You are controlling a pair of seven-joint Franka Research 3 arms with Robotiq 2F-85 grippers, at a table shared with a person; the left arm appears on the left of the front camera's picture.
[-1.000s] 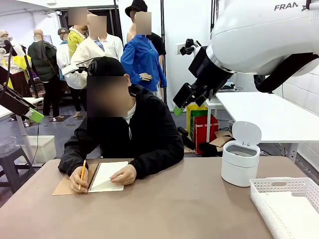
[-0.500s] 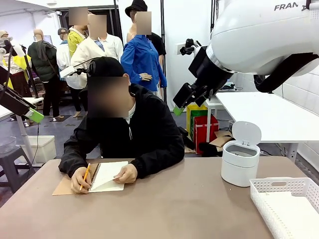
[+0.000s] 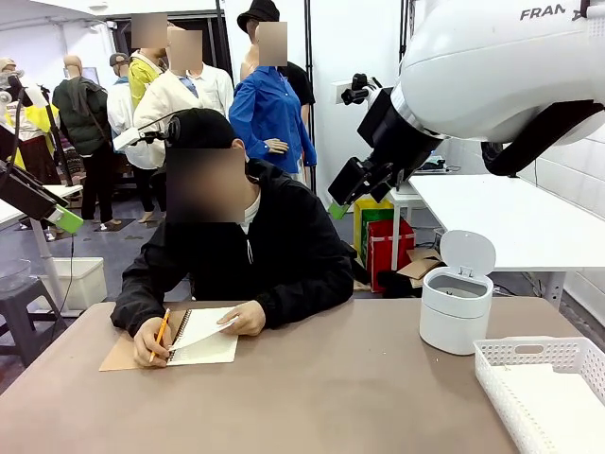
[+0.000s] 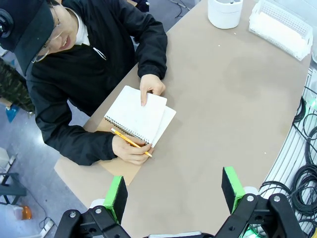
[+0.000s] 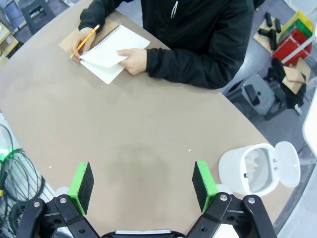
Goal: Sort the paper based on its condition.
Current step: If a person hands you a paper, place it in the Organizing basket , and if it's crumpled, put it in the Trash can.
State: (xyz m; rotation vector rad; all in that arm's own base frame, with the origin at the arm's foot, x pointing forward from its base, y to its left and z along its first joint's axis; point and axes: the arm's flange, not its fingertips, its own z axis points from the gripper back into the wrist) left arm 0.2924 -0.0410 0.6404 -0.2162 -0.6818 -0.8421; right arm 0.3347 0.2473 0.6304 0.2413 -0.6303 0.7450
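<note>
A person sits at the far side of the table over an open spiral notebook [image 3: 213, 350] with a brown kraft cover. The top white paper sheet [image 3: 200, 327] [image 4: 135, 111] [image 5: 105, 53] is raised at its free edge by one of the person's hands [image 3: 248, 319]. The other hand holds an orange pencil [image 3: 159, 333] at the spiral. My left gripper [image 3: 62, 220] [image 4: 174, 193] hangs open high over the table's left end, holding nothing. Well above the table and right of the person, my right gripper [image 3: 340, 203] [image 5: 142, 179] is open too, with nothing between its fingers.
A white round bin [image 3: 457, 307] [image 5: 252, 171] with its lid up stands at the right of the table. A white lattice basket [image 3: 544, 378] [image 4: 280, 27] sits at the near right corner. Bare brown tabletop [image 3: 331, 397] spreads across the middle and front.
The person's hand has drawn back toward the body and lifted the top sheet's free edge off the notebook. Neither arm has moved.
</note>
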